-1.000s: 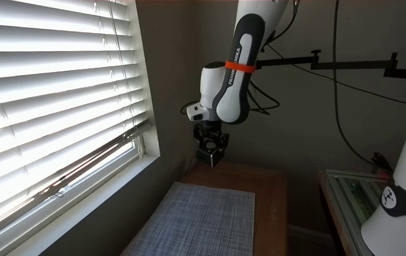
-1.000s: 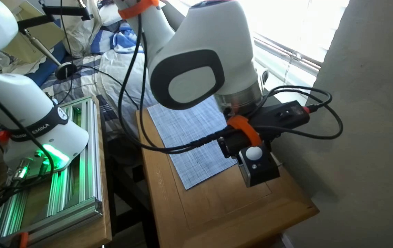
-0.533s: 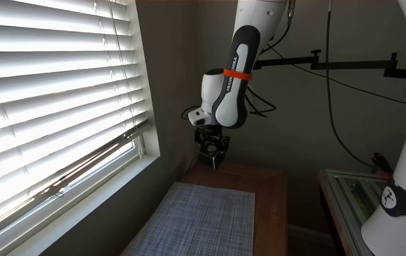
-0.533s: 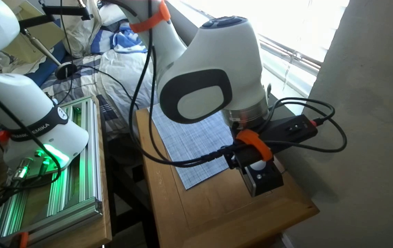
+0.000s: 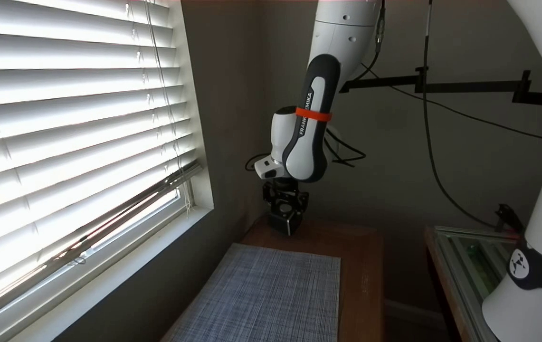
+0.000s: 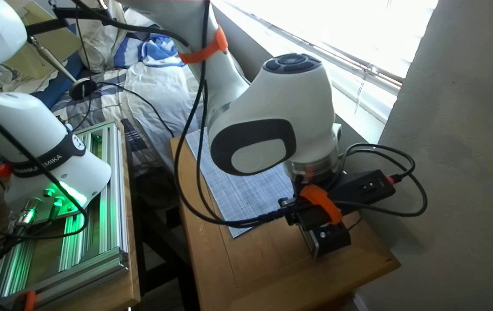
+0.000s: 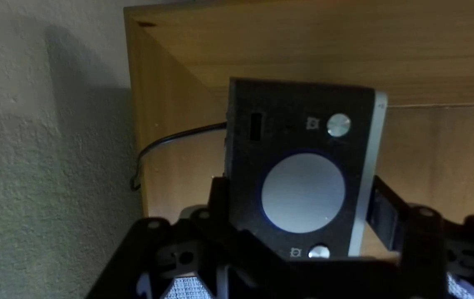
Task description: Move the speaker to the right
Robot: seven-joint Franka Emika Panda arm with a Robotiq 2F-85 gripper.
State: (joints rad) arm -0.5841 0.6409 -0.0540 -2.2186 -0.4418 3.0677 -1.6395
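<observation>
The speaker is a dark box with a silver disc, small silver knobs and a pale grey front edge. It fills the middle of the wrist view [image 7: 286, 104]. My gripper [image 7: 298, 193] is shut on it, one finger [image 7: 219, 195] against the dark left side and the other finger [image 7: 386, 216] at the pale front edge. Both exterior views show the speaker [image 5: 284, 224] [image 6: 332, 242] below the gripper, over the far end of the wooden table [image 6: 268, 272]. Whether its underside touches the wood cannot be told. The gripper hides its lower part in the wrist view.
A black cable [image 7: 178, 135] runs from the speaker over the table edge by the wall [image 7: 54, 166]. A grey woven mat [image 5: 271, 294] covers part of the table. The window blinds [image 5: 71, 118] are alongside. Cables [image 6: 246, 222] loop from the wrist.
The arm has come down, carrying the speaker lower toward the wooden table. The grip on it looks the same throughout. The mat has stayed put.
</observation>
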